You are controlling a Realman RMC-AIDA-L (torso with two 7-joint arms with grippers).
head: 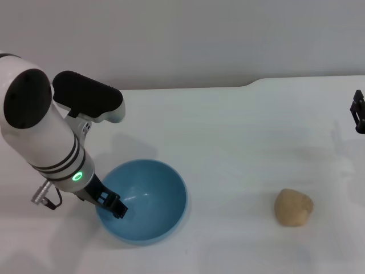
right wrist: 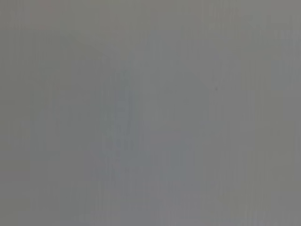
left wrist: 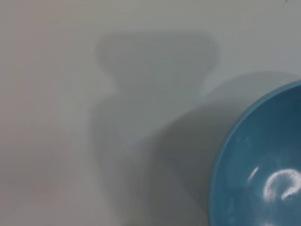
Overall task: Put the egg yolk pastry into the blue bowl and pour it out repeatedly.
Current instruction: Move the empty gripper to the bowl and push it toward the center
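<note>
The blue bowl (head: 149, 197) stands at the near left of the white table and holds nothing. My left gripper (head: 112, 204) is at the bowl's left rim, one dark finger inside the wall, not yet shut on the rim. In the left wrist view only part of the blue bowl (left wrist: 263, 165) shows, with none of my fingers. The egg yolk pastry (head: 293, 207), a pale tan lump, lies on the table well to the right of the bowl. My right gripper (head: 358, 112) hangs at the far right edge of the head view, above and beyond the pastry, mostly cut off.
The white table (head: 228, 137) ends at a pale wall behind, with a raised step at the back right. The right wrist view shows only a plain grey surface.
</note>
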